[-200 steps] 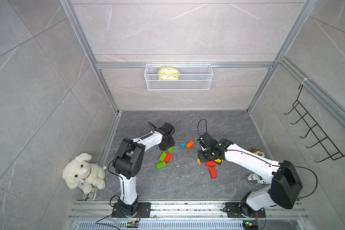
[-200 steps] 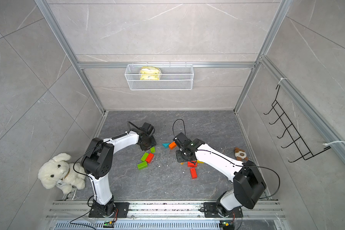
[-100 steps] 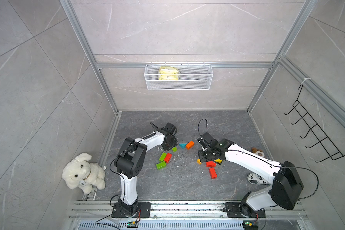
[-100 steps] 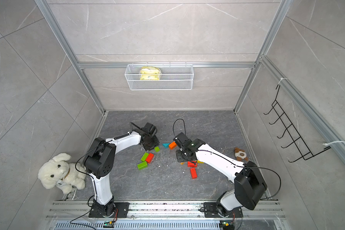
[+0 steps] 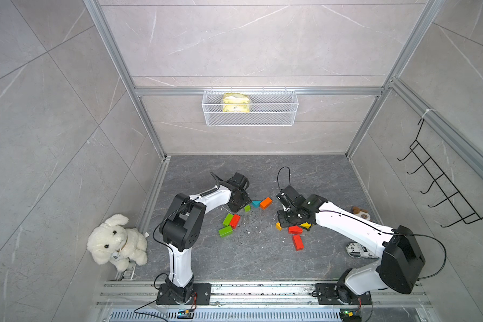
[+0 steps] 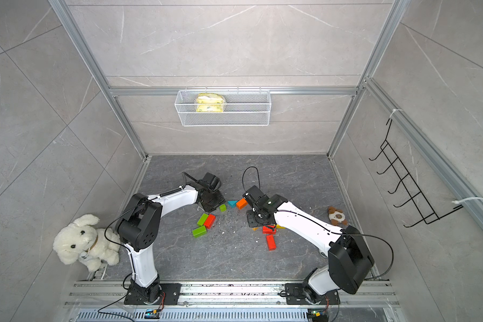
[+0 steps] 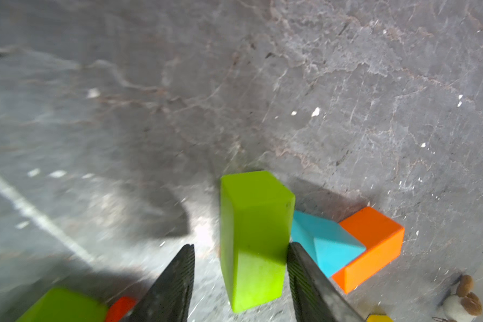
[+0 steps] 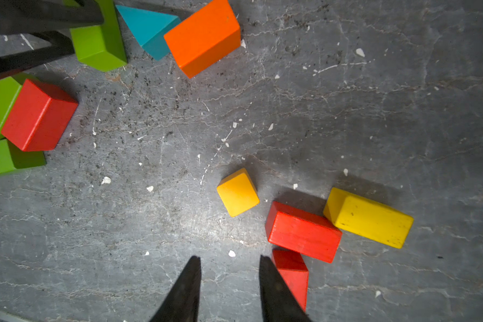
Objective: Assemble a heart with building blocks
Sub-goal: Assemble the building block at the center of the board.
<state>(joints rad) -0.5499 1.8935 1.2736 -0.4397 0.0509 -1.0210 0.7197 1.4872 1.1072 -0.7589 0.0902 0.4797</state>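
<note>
Progress towards the heart looks early to me at the remote controls: nothing on the grey table (image 5: 262,264) forms a closed outline yet, and every piece lies around the table's middle, well clear of all four edges. Only the notch seems begun, on the side towards the far edge, where a green block (image 7: 255,237) lies flat just beside the teal triangle (image 7: 325,245), which touches the orange bar (image 7: 374,245). My left gripper (image 7: 240,246) straddles that green block with its jaws spread. One finger (image 7: 307,278) is at or almost at the block's side and the other stands off with a clear gap, so I judge the block is not pinched. Towards the left edge, a green bar (image 5: 228,219), a red bar (image 5: 234,220) and a second green bar (image 5: 225,231) are bunched together rather than laid in a curve. Towards the right edge, the orange-yellow cube (image 8: 237,192) sits alone near a second red bar (image 8: 303,231), with a yellow bar (image 8: 368,217) and a third red bar (image 8: 290,276) just beside that. My right gripper (image 8: 229,259) hovers over bare table near the cube, its jaws a little apart with nothing between them. Left to do, by my reckoning: both lobes, both sides, and the cube set at the point
</note>
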